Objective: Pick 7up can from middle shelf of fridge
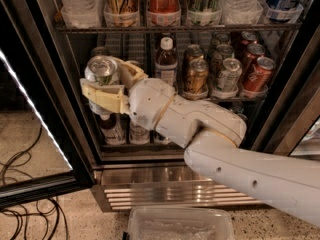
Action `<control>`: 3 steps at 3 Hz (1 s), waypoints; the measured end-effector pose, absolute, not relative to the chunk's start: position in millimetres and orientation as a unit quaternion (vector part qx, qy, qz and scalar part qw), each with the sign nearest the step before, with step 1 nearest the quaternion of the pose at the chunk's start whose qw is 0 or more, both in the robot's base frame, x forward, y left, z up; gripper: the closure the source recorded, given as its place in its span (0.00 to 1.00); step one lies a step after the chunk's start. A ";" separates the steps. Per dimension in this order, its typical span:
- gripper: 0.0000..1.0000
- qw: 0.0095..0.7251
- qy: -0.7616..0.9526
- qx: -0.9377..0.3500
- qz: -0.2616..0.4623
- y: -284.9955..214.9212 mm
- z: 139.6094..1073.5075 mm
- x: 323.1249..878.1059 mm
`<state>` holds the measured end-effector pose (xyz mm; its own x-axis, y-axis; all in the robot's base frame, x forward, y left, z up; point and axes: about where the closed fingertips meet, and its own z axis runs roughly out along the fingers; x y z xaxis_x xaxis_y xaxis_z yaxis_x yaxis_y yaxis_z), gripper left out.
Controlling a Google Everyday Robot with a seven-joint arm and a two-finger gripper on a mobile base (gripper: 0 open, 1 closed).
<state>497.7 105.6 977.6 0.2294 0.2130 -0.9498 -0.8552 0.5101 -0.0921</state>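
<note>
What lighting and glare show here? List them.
Camera view: a bright light strip blows out along the open door; the fridge interior is dark; the 7up can top glints in the gripper, closed around it at the left front of the middle shelf; the base grille reflects light.

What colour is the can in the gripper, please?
Silver with green; the gripper holds the 7up can at the left of the fridge, camera view.
</note>
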 end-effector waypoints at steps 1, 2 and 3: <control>1.00 0.699 0.495 -0.352 0.378 103.8 969.0 467.9; 1.00 0.692 0.502 -0.361 0.372 96.3 962.9 451.0; 1.00 0.691 0.514 -0.355 0.364 81.6 954.1 444.3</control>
<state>444.3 81.6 954.1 0.2074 0.1380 -0.9685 -0.8672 0.4840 -0.1168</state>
